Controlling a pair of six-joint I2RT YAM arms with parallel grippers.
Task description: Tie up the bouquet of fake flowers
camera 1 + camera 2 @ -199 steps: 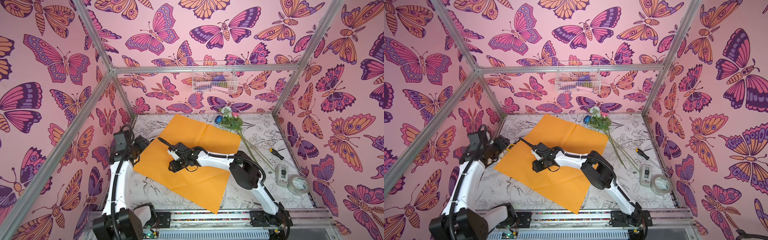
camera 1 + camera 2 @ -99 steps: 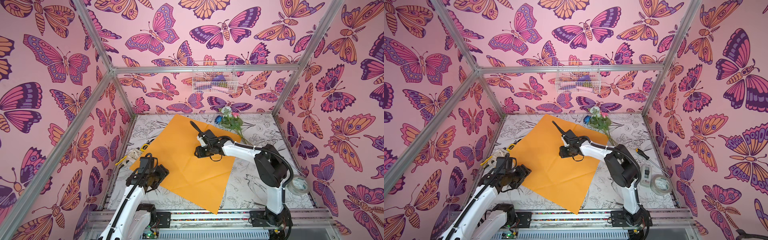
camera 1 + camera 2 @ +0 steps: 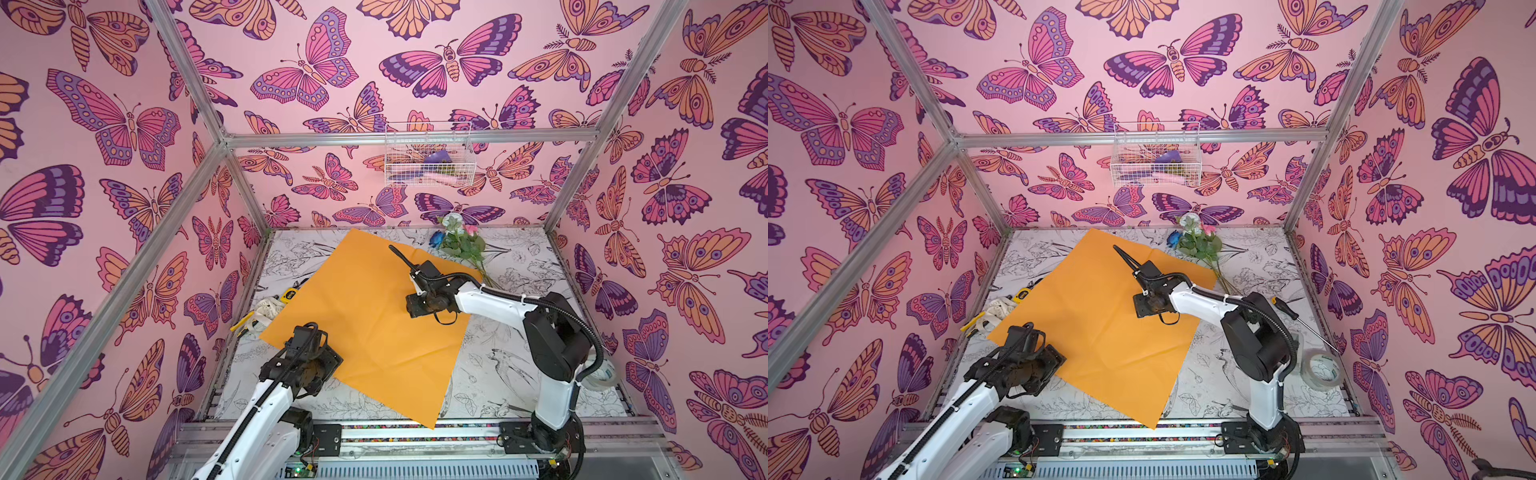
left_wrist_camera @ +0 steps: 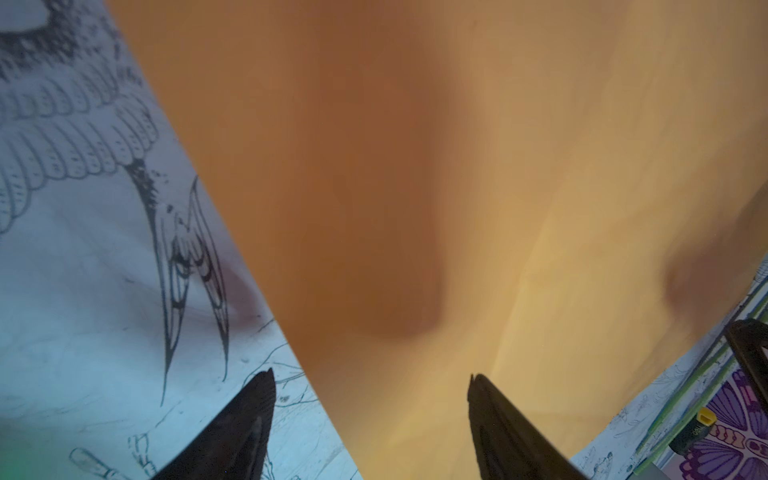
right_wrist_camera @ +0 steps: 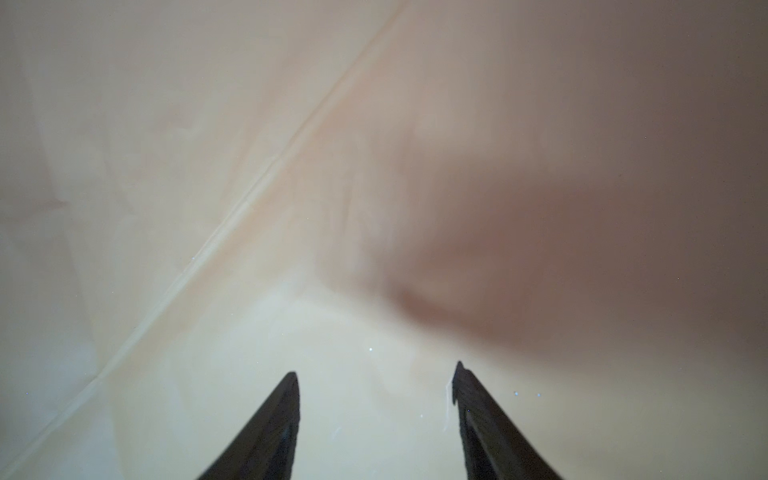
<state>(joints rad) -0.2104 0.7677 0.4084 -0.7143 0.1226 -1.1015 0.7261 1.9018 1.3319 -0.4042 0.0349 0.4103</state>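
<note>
Bouquet of fake flowers (image 3: 461,245): lying at the tabletop's (image 3: 519,374) far right, stems just beside the orange wrapping paper (image 3: 365,324) spread flat mid-tabletop. My left fingers (image 4: 249,424): wide apart, empty, over the paper's near-left edge. My right fingers (image 3: 401,257): parted, empty, above the paper

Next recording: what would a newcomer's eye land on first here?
The big orange paper sheet lying flat mid-table, against pink butterfly walls. Beside its far right edge, by the back wall, lie fake flowers. The right pincer is open over the sheet, the left pincer open at its near left edge.
</note>
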